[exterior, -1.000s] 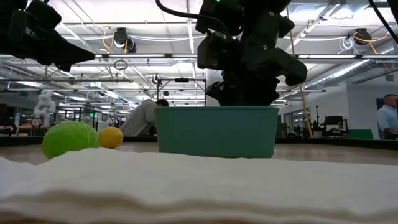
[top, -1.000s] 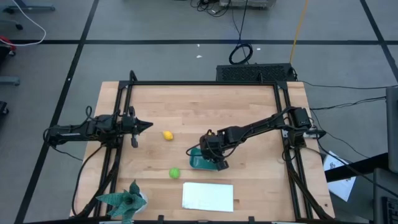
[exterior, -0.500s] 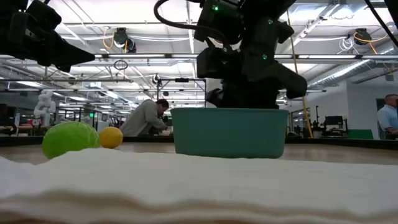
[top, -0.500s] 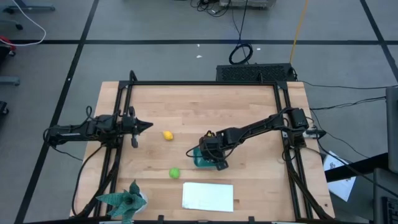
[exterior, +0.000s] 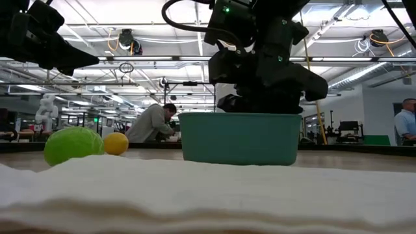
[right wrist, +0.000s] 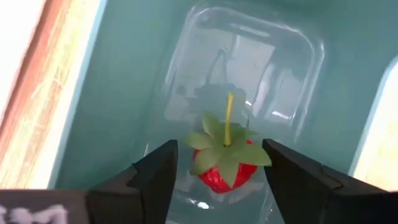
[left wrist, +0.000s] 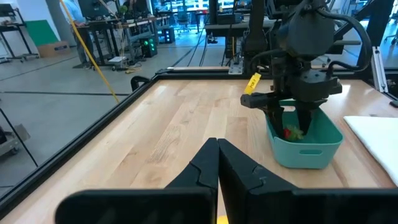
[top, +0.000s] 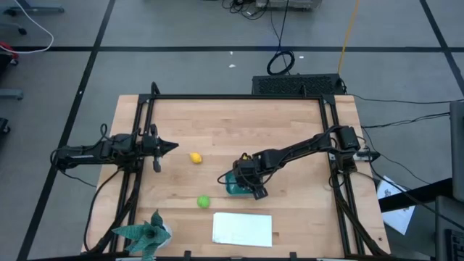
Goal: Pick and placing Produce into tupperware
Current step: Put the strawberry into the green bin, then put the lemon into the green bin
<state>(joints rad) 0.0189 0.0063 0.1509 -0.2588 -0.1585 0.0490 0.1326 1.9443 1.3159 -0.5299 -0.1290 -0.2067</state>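
Right gripper point(right wrist: 217, 180) down inside the teal tub point(top: 233, 186) near the table's front-middle, jaws parted either side of the red strawberry point(right wrist: 225, 163) resting on the tub floor, gripping nothing; could snag the leafy cap or nudge the tub on lifting out.

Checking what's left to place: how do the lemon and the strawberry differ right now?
Place: the lemon lies on the bare table near the left gripper, which is shut; the strawberry lies inside the teal tub.
Look: the lemon is plain yellow; the strawberry is red with a green leafy cap and stalk.
Gripper: nothing surrounds the lemon; the right gripper straddles the strawberry, jaws open.
Shared: both small toy fruits, neither held.
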